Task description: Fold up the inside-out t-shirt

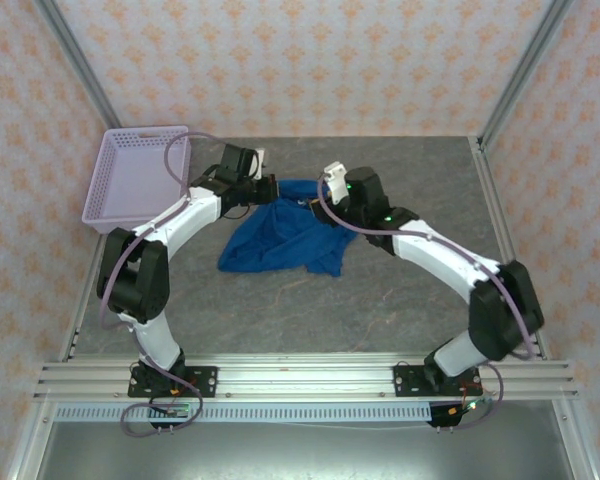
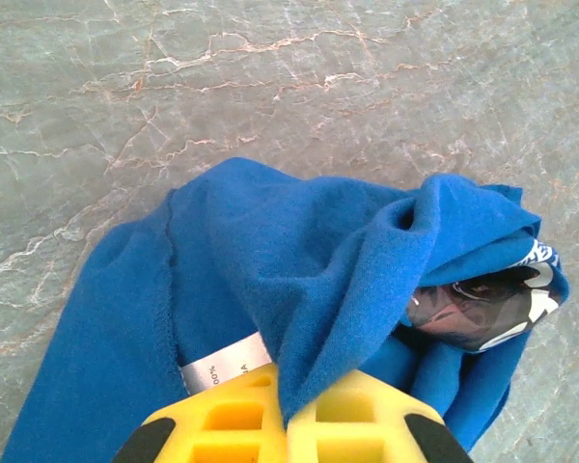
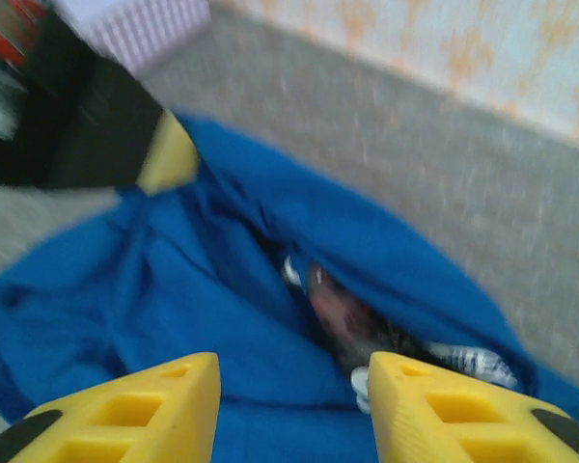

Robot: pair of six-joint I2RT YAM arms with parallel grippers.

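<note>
Lavender basket [image 1: 130,185] sits far left, clear of the cloth. Your left gripper [image 2: 288,420] is pinched tight on a fold of the inside-out t-shirt [image 1: 280,245], which lies bunched mid table [image 1: 400,300]. Your right gripper [image 3: 294,405] hangs just over its far-right edge, jaws parted, gripping nothing.

Right wrist view: motion-blurred throughout. The t-shirt [image 3: 270,289] folds are indistinct, and the right gripper [image 3: 291,374] fingers are cut off by the bottom edge.

Left wrist view: the left gripper [image 2: 288,413] is cut off likewise. The white lettering [image 2: 545,260] is mostly buried in folds, and the label [image 2: 222,365] print is too small to read.
</note>
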